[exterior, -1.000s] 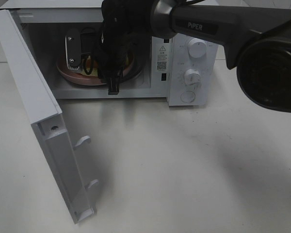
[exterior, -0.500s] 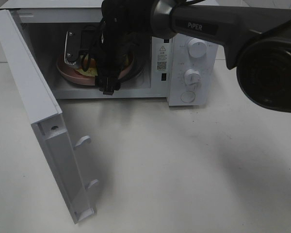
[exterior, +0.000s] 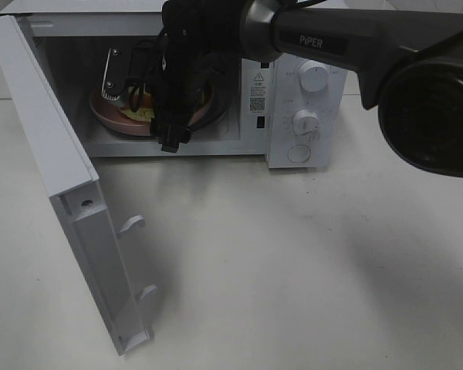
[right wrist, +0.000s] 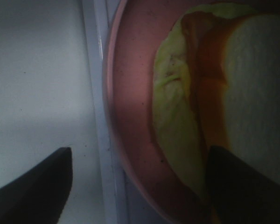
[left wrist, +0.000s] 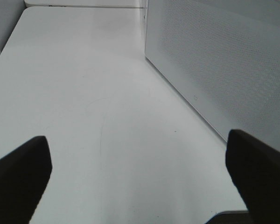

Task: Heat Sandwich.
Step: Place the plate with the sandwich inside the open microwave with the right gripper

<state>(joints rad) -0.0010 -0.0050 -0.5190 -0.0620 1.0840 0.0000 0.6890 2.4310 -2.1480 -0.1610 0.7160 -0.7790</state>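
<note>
both claws open: right gripper (right wrist: 140, 186) spread over the pink plate (right wrist: 130, 93) rim, gripping nothing; left gripper (left wrist: 140, 186) idle over the table (left wrist: 84, 93). sandwich (right wrist: 242, 79) sits on the plate inside the microwave (exterior: 305, 100). retract level, straight out, clear of the door (exterior: 54, 154).

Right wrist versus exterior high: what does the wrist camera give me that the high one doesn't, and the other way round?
Only right wrist: the sandwich close up, white bread over red and pale yellow-green filling, and the right gripper open, with nothing clamped. Only exterior high: the microwave with its door swung open, its dials, the table, and the right arm reaching into the cavity. Both: the sandwich lying on the pink plate.
</note>
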